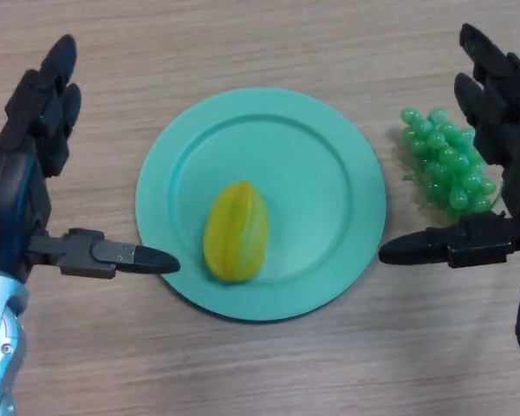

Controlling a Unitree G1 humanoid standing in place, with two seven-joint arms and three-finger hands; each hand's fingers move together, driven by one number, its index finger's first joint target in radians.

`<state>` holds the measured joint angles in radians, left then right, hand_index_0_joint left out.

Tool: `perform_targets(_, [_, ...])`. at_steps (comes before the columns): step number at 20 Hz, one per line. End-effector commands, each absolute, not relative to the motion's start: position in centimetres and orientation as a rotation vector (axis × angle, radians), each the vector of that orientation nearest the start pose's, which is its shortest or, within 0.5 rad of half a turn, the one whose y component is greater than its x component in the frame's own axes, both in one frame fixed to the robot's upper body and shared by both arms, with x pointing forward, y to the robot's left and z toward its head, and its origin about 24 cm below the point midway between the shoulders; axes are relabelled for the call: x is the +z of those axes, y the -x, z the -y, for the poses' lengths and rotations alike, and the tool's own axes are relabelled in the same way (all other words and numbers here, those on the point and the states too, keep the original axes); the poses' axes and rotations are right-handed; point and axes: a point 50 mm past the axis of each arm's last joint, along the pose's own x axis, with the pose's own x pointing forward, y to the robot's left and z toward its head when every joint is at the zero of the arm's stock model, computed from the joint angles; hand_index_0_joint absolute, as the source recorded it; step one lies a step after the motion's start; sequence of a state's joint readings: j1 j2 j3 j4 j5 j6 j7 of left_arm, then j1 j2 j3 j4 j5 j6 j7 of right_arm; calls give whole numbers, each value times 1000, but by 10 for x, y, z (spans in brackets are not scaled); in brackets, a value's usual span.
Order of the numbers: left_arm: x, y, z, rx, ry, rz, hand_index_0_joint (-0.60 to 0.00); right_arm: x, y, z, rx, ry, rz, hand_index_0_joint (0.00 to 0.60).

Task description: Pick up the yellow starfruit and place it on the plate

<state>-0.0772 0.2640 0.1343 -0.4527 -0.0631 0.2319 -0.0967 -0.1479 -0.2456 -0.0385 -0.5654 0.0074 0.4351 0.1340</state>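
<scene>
The yellow starfruit [236,231] lies on the teal plate [321,147], in its lower left part. My left hand [26,165] is open at the plate's left side, its thumb tip close to the rim, holding nothing. My right hand [503,130] is open at the plate's right side, its thumb pointing at the rim, holding nothing. Neither hand touches the starfruit.
A bunch of green grapes [442,160] lies on the wooden table [260,373] just right of the plate, partly under my right hand.
</scene>
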Motion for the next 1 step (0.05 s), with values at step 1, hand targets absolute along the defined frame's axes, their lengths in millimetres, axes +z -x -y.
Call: perform_targets(1, [188,-236,-202,6,-243,512,0,199,-243,162,136,234,508,0])
